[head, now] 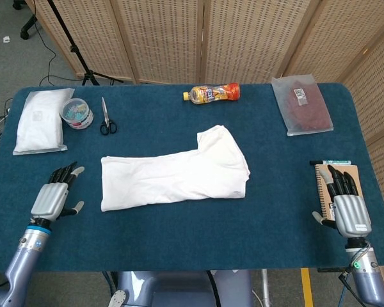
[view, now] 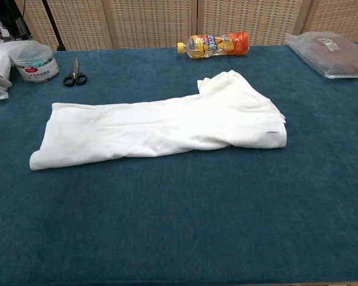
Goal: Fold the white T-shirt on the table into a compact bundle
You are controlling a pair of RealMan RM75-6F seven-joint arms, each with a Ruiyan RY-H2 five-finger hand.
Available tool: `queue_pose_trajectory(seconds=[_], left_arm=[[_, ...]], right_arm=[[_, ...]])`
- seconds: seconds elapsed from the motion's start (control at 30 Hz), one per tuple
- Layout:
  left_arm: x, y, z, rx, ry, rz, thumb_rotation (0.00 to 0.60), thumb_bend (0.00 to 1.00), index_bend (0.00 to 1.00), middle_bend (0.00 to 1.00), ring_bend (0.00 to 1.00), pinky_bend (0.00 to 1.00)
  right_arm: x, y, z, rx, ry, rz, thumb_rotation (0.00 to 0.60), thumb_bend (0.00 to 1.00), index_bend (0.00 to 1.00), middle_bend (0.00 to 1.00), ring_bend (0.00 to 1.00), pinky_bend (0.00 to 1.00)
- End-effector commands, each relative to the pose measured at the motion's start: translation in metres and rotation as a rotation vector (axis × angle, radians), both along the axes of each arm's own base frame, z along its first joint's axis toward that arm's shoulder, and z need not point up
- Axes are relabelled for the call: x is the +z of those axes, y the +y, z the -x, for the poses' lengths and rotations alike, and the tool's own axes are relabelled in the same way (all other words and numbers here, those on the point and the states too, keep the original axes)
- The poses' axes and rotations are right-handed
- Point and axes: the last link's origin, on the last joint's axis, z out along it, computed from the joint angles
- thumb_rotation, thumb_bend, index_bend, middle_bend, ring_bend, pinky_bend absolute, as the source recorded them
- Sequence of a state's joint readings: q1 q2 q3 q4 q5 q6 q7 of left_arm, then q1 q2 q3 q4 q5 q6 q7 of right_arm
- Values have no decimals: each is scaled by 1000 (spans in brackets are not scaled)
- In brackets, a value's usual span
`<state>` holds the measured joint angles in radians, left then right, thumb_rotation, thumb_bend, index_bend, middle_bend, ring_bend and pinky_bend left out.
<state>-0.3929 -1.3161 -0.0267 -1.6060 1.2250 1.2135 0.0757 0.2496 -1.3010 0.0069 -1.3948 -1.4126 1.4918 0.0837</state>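
Left hand [head: 53,196] and right hand [head: 348,206] both spread, holding nothing.

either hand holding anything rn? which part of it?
Nothing is held. Left hand and right hand are both open, fingers apart, off the white T-shirt, which lies untouched mid-table.
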Motion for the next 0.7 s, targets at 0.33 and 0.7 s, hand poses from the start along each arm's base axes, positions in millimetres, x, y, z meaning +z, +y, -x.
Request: queue_pose_trajectory(seconds=[0.33,0.7], left_arm=[[-15,23,11,-3,24,-9,600,319,0,0,0,0],[-26,108,-14,88,67,-7,600,316,129,0,0,0]], right_arm=[[3,-1,3,-10,-21,-6,600,0,0,0,0,0],[0,-2,5,-17,-9,-15,600,0,0,0,0,0]])
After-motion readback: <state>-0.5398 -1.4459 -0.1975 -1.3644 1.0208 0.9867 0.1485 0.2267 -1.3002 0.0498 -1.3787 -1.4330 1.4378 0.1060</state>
